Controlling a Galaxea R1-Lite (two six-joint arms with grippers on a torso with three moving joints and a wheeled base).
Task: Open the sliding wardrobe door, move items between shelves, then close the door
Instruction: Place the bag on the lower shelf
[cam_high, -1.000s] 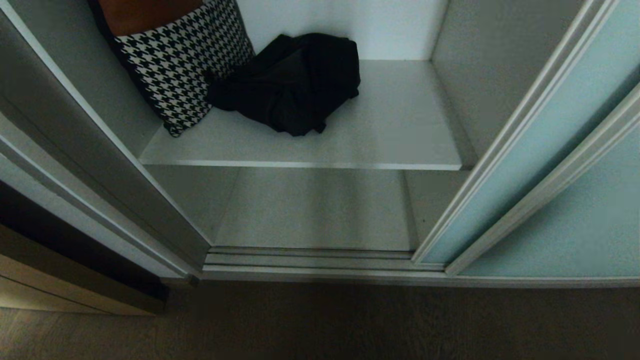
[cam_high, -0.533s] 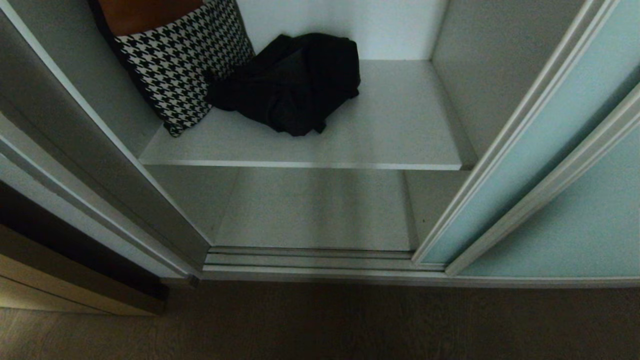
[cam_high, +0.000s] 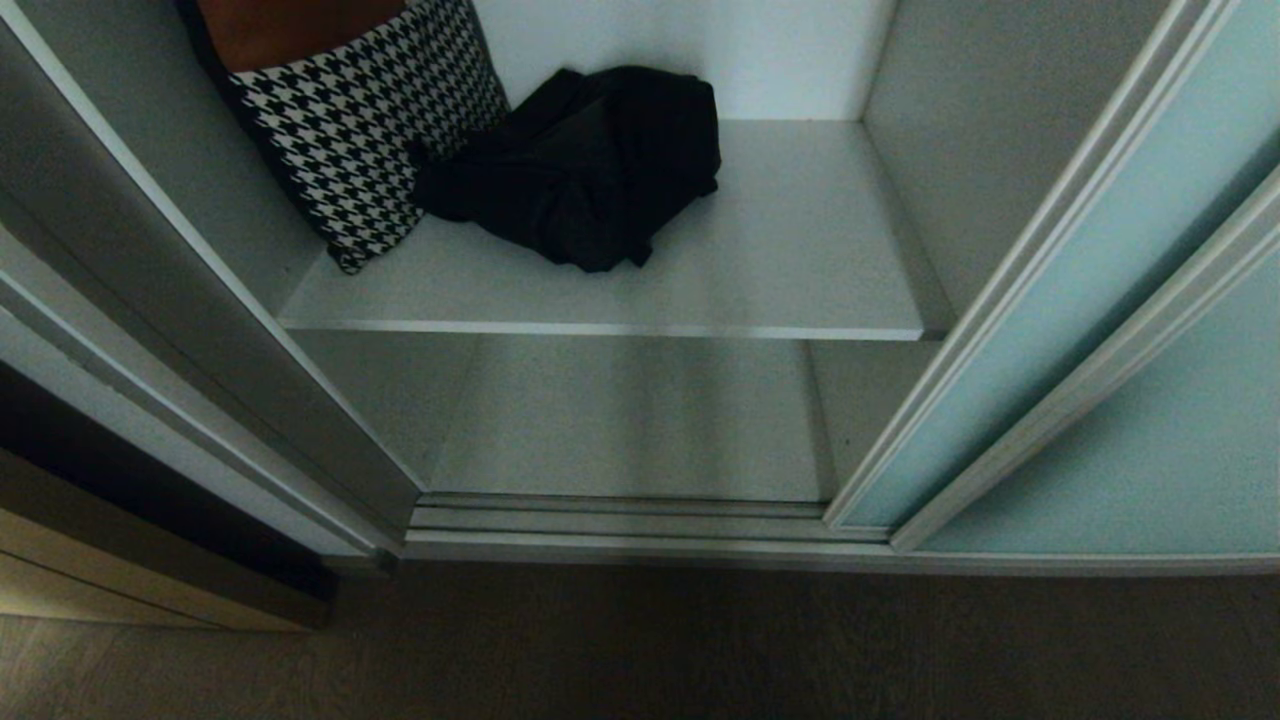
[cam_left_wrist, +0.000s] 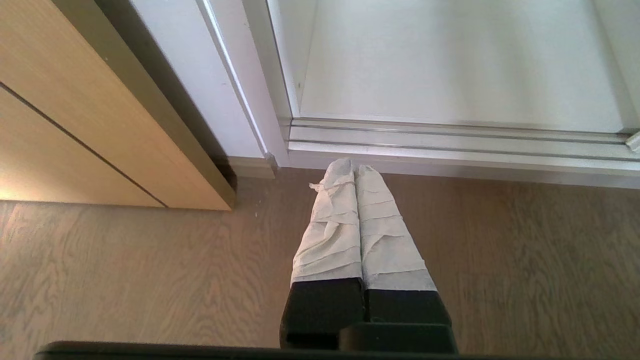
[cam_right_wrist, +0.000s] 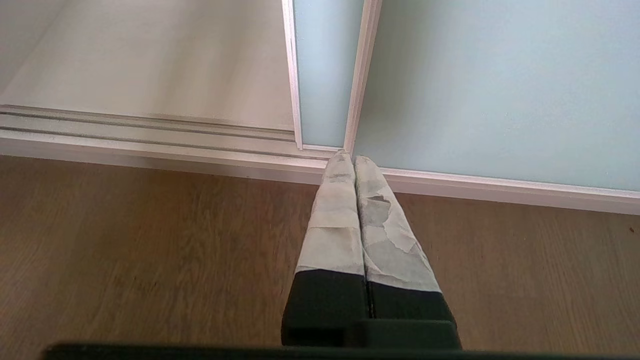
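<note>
Crumpled black cloth garment (cam_high: 585, 165) lies on the pale grey-white shelf (cam_high: 780, 270); the left pincer (cam_left_wrist: 348, 172) and right pincer (cam_right_wrist: 348, 160) hang pressed closed, empty, above the brown wood-grain floor (cam_left_wrist: 125, 270).

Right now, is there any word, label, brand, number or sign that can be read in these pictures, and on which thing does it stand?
None: no view shows any text.
The houndstooth cushion has only a woven pattern.
The black garment, shelf and sliding door are blank.

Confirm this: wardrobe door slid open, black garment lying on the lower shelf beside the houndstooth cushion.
Not quite. The head view shows the black garment on the upper shelf, beside the houndstooth cushion; the lower shelf is bare. The sliding wardrobe door is indeed open.
</note>
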